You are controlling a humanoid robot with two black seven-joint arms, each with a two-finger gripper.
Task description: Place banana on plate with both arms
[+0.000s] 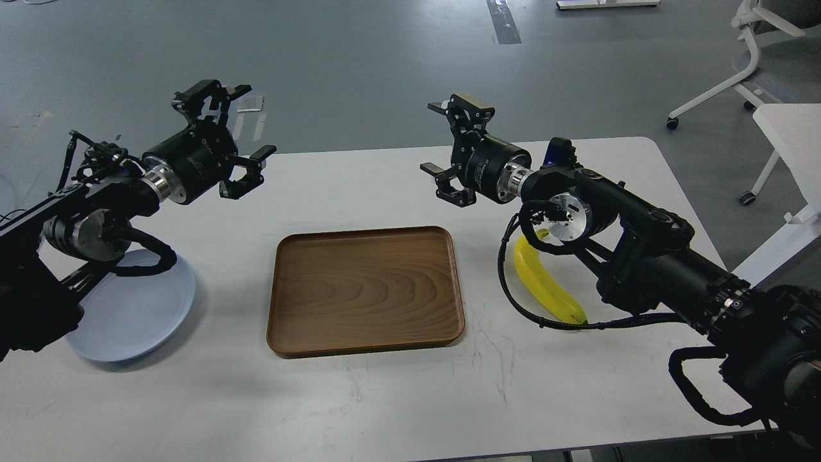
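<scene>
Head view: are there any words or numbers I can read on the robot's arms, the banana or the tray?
Black left gripper: faint pale lettering on its round body, too blurred to read.
Black right gripper: small white marks on its round body, too small to read.
Curved yellow banana: no sticker or writing seen.
Rectangular brown wooden tray: no writing.
Round pale blue plate: no writing.
White table: only scuff marks, no words.

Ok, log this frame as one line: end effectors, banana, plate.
left end effector: open, empty | right end effector: open, empty | banana: on table, under right arm | plate: empty, under left arm
</scene>
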